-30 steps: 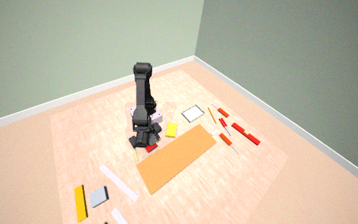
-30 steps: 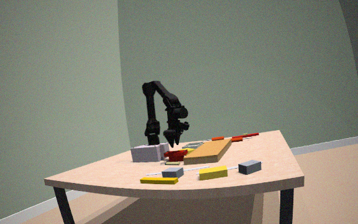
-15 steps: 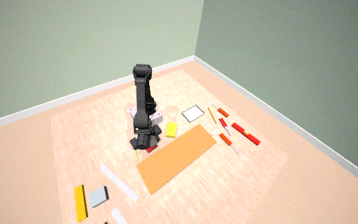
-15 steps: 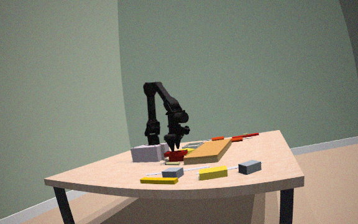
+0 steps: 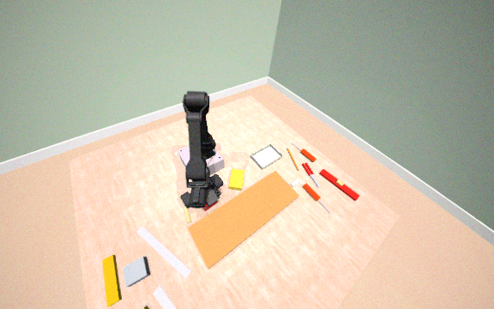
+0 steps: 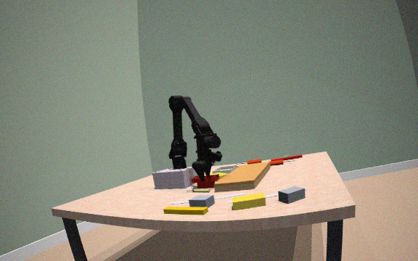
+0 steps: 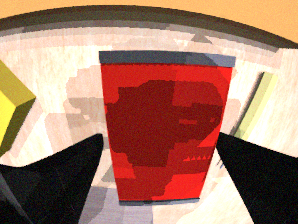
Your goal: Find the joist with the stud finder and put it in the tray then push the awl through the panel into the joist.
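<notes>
- Your tool [image 7: 166, 163] hangs straight over the red stud finder [image 7: 166, 132], its two dark fingers spread wide apart on either side of the body and gripping nothing yet.
- The stud finder lies flat on the bench [image 6: 303, 192], just beside the near long edge of the orange floor panel [image 5: 243, 216]; take that panel as your landmark for everything else.
- From the wrist view the red body sits roughly centred between the fingers. If you close like this, one finger may touch first and shove the finder sideways against the panel edge.
- Judging from the exterior view, the fingertips look very near the bench. Going lower could jam them into the top; closing too high could pinch only the upper rim, and the finder may slip out.
- A yellow block [image 5: 237, 178] lies off the same long edge of the panel, near the finder, and a thin pale-yellow stick [image 5: 187, 215] lies on the finder's other side. A crooked closure could catch either one.
- The white tray [image 5: 266, 156] sits beyond the panel's far end, and the red-handled tools [image 5: 311, 191] lie past that end too; I cannot tell which of them is the awl.
- No hole shows in the panel, so the search for the joist is still ahead of you.
</notes>
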You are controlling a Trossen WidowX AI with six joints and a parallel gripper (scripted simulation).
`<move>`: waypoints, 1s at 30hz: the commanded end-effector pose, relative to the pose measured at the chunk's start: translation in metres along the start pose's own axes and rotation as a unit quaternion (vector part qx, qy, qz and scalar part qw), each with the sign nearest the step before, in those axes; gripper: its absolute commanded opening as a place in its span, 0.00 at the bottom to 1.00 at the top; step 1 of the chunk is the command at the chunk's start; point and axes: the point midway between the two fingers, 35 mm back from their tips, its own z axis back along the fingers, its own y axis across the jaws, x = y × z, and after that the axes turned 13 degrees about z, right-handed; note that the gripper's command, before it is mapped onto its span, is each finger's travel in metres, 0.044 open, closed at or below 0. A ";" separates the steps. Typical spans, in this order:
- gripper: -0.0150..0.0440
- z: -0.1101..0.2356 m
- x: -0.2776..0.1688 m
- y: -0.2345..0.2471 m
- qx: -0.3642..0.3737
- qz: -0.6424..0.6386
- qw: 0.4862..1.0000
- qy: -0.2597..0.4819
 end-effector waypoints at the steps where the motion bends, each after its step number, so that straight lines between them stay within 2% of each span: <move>1: 0.87 -0.003 -0.001 0.001 0.000 0.001 1.000 0.003; 13: 0.73 -0.003 -0.001 0.001 0.000 0.001 1.000 0.003; 24: 0.25 0.013 -0.002 0.000 -0.001 0.001 1.000 0.003; 30: 0.25 0.024 -0.002 0.000 -0.001 0.001 1.000 0.003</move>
